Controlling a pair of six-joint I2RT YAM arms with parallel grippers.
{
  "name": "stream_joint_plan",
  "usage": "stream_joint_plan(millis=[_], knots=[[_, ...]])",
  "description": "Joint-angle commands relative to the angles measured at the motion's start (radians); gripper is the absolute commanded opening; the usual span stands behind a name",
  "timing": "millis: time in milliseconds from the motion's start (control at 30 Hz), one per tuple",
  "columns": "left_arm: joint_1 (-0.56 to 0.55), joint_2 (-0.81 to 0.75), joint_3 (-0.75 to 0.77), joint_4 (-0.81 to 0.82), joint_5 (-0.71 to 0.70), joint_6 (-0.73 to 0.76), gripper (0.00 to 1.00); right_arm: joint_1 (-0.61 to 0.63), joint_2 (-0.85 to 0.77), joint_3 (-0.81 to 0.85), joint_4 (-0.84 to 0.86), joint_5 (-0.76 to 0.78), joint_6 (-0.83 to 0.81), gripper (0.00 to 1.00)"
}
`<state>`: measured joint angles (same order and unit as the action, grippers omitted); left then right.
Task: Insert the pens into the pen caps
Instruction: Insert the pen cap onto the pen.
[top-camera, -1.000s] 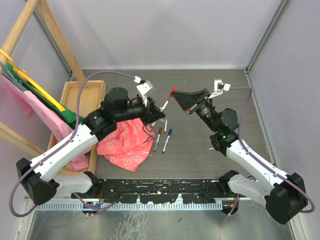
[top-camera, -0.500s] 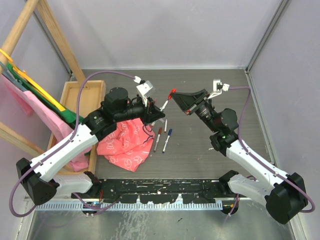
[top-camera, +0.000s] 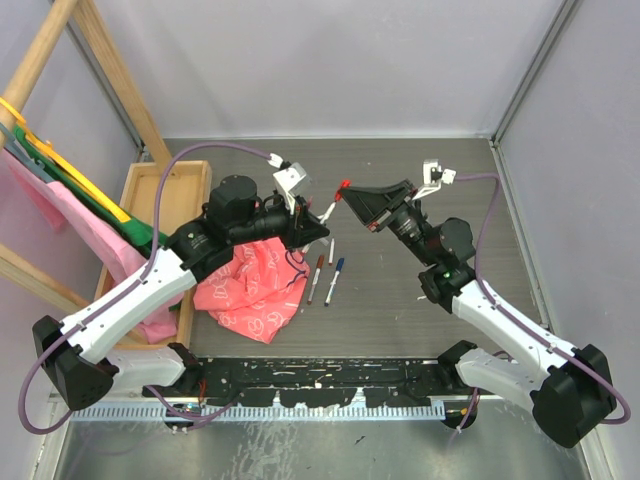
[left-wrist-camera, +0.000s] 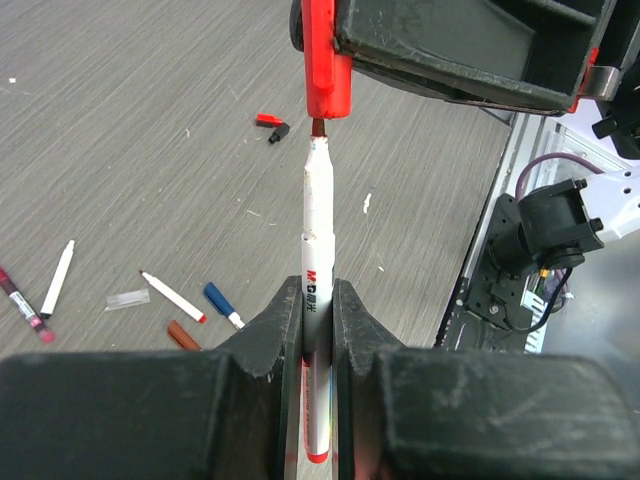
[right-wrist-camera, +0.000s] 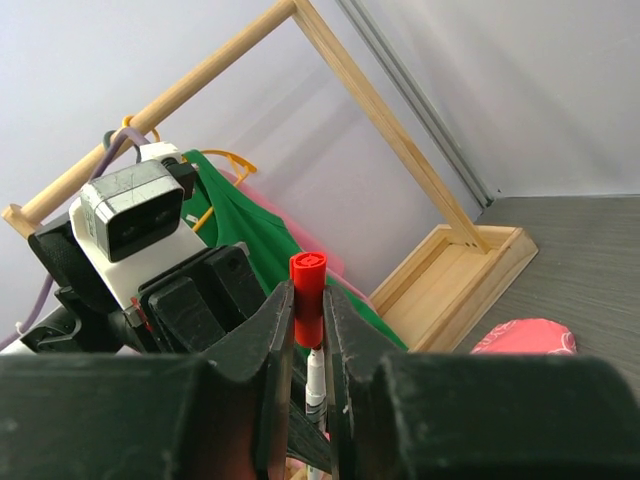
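My left gripper (left-wrist-camera: 318, 300) (top-camera: 318, 222) is shut on a white-barrelled pen (left-wrist-camera: 317, 220) (top-camera: 328, 209), held above the table with its tip pointing at the right gripper. My right gripper (right-wrist-camera: 309, 300) (top-camera: 352, 195) is shut on a red pen cap (right-wrist-camera: 308, 285) (left-wrist-camera: 326, 60) (top-camera: 345, 185). The pen's dark tip sits right at the cap's open mouth, in line with it. In the right wrist view the pen (right-wrist-camera: 316, 375) shows just below the cap. More pens (top-camera: 315, 278) (top-camera: 334, 280) and loose caps (left-wrist-camera: 183, 334) (left-wrist-camera: 270, 124) lie on the table.
A pink patterned cloth (top-camera: 250, 285) lies under the left arm. A wooden tray (top-camera: 160, 215) stands at the left, beside a wooden rack (top-camera: 100, 60) hung with green and pink fabric. Grey walls close in the table on the right and at the back.
The right gripper and its red cap have edged slightly left, toward the pen's tip. The left arm has stayed in place.
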<state>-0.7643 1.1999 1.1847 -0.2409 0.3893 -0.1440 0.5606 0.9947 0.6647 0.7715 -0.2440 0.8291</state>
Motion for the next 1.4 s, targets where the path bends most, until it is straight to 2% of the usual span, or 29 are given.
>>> stream_joint_plan(millis=[0, 600, 1367], knots=[[-0.001, -0.023, 0.002, 0.038, -0.006, 0.011, 0.00, 0.017, -0.014, -0.012, 0.005, -0.006, -0.034, 0.00], [-0.001, -0.022, 0.003, 0.040, -0.002, 0.011, 0.00, 0.022, -0.027, 0.052, -0.030, 0.025, -0.052, 0.00], [-0.002, -0.023, 0.001, 0.037, -0.016, 0.012, 0.00, 0.079, -0.036, -0.075, 0.014, 0.010, 0.016, 0.01]])
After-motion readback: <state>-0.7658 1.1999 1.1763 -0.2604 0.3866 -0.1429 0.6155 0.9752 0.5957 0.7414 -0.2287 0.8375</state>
